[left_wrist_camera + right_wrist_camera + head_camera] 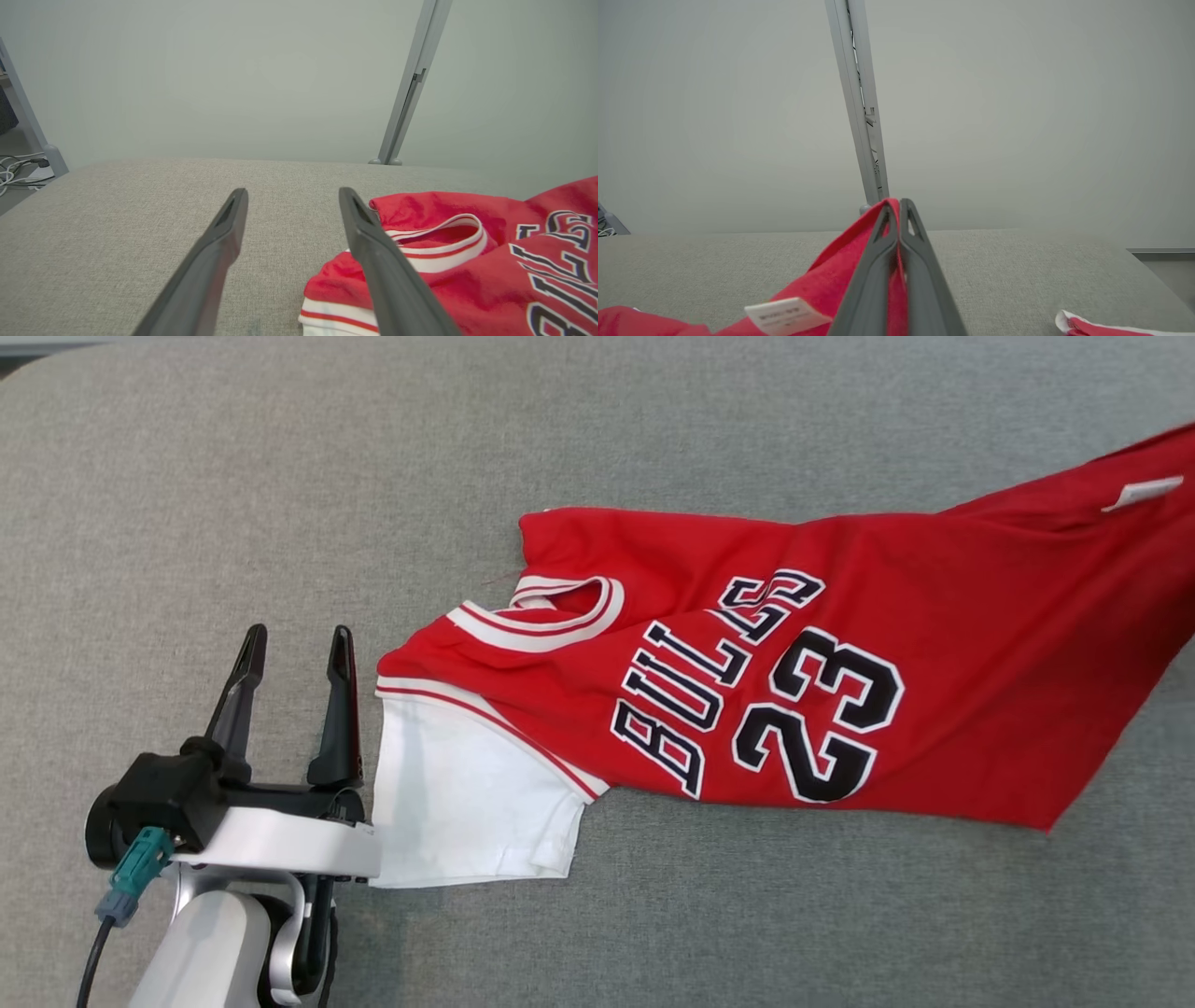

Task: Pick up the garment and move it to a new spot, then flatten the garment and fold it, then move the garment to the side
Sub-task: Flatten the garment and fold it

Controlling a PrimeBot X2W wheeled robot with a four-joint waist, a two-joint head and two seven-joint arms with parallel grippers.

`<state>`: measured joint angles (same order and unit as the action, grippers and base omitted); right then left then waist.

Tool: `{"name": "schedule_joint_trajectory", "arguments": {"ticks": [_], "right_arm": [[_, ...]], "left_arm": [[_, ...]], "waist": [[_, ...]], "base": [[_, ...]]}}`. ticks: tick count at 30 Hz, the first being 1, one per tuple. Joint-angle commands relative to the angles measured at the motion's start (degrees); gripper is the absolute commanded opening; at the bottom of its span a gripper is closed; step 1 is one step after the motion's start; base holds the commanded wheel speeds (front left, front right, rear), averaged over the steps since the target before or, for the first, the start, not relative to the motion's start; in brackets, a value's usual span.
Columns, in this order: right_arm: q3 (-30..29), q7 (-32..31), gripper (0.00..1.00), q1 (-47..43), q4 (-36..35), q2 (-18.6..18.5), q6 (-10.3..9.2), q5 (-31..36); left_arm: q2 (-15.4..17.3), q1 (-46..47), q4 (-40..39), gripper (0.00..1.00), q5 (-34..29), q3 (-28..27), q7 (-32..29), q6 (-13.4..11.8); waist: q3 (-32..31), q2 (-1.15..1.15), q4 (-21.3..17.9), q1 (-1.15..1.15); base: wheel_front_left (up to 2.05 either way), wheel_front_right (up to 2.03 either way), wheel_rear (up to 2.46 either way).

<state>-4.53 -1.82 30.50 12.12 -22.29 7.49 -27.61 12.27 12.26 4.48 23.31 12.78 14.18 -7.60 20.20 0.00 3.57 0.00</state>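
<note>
- The red basketball jersey (980, 644) with the black and white letters "BULLS 23" lies across the wide grey fabric surface (280, 476), with its neck end towards the robot's left.
- Its far end lifts off the surface and runs out of the head view at the upper right edge; a small white label (1141, 492) shows on this raised part.
- A white short sleeve (467, 803) lies flat below the red shoulder, and its lower hem is the edge of the garment nearest to the robot.
- The white-trimmed neck opening (560, 611) is a little crumpled and is partly folded over itself.
- The left gripper with two long dark fingers (299, 633) has its fingers apart and holds nothing; it stands just beside the left edge of the white sleeve.
- In the left wrist view, its right finger (373, 242) passes in front of the jersey's shoulder (336, 284); I cannot tell if it touches the cloth.
- The right gripper (896, 204) is pressed together on red cloth, which shows between its fingers and hangs down to the left with the label (787, 316).
- There is much bare surface to the left of and behind the jersey, up to the rounded far left corner.
- Behind the far edge stands a grey metal post (411, 84) before a pale wall.
</note>
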Motion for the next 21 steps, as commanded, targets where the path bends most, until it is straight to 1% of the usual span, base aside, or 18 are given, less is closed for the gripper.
{"name": "schedule_joint_trajectory", "arguments": {"ticks": [1, 6, 7, 10, 13, 18, 19, 20, 21], "right_arm": [[1.0, -0.3, 0.00, 3.3, 1.9, -0.9, 0.01, -0.2], [3.9, 0.6, 0.00, 10.8, 7.7, -3.2, 0.01, 0.5], [3.9, 0.6, 0.00, 10.8, 7.7, -3.2, 0.01, 0.5], [5.9, 1.3, 0.00, 15.0, 12.3, -4.4, 0.01, 1.2], [8.1, 2.5, 0.00, 18.6, 17.3, -4.7, 0.01, 1.9], [11.8, 4.8, 0.00, 22.2, 25.5, -3.7, 0.01, 1.7], [12.3, 5.4, 0.27, 22.8, 26.8, -3.4, 0.01, 1.3], [12.8, 6.1, 0.85, 23.1, 27.8, -3.1, 0.01, 1.1], [13.6, 7.0, 1.00, 23.0, 28.6, -2.7, 0.01, 0.8]], "left_arm": [[0.0, 1.4, 0.1, 1.00, 0.2, 0.0, 0.4, 0.4], [-0.9, 3.3, 0.2, 1.00, -0.2, 0.6, 0.7, 1.2], [-0.9, 3.3, 0.2, 1.00, -0.2, 0.6, 0.7, 1.2], [-1.5, 4.4, 0.4, 1.00, -0.5, 0.8, 0.8, 1.7], [-2.3, 5.4, 0.8, 1.00, -0.7, 0.9, 0.9, 2.3], [-3.3, 6.8, 2.0, 1.00, -1.5, 1.3, 1.0, 3.4], [-3.5, 7.0, 2.2, 1.00, -1.5, 1.4, 1.1, 3.5], [-3.6, 7.2, 2.3, 1.00, -1.7, 1.4, 1.1, 3.7], [-3.8, 7.3, 2.3, 1.00, -1.8, 1.2, 1.1, 3.9]], "waist": [[1.7, 0.00, 1.3, 0.00], [5.1, 0.00, 3.9, 0.00], [5.1, 0.00, 3.9, 0.00], [7.1, 0.00, 5.3, 0.00], [8.5, 0.00, 6.1, 0.00], [9.5, 0.00, 6.5, 0.00], [9.5, 0.00, 6.4, 0.00], [9.5, 0.00, 6.3, 0.00], [9.3, 0.00, 6.2, 0.00]], "base": [[0.00, 0.00, 0.00], [0.00, 0.00, 0.00], [0.00, 0.00, 0.00], [0.00, 0.00, 0.00], [0.00, 0.00, 0.00], [0.00, 0.00, 0.00], [0.00, 0.00, 0.00], [0.00, 0.00, 0.00], [0.00, 0.00, 0.00]]}}
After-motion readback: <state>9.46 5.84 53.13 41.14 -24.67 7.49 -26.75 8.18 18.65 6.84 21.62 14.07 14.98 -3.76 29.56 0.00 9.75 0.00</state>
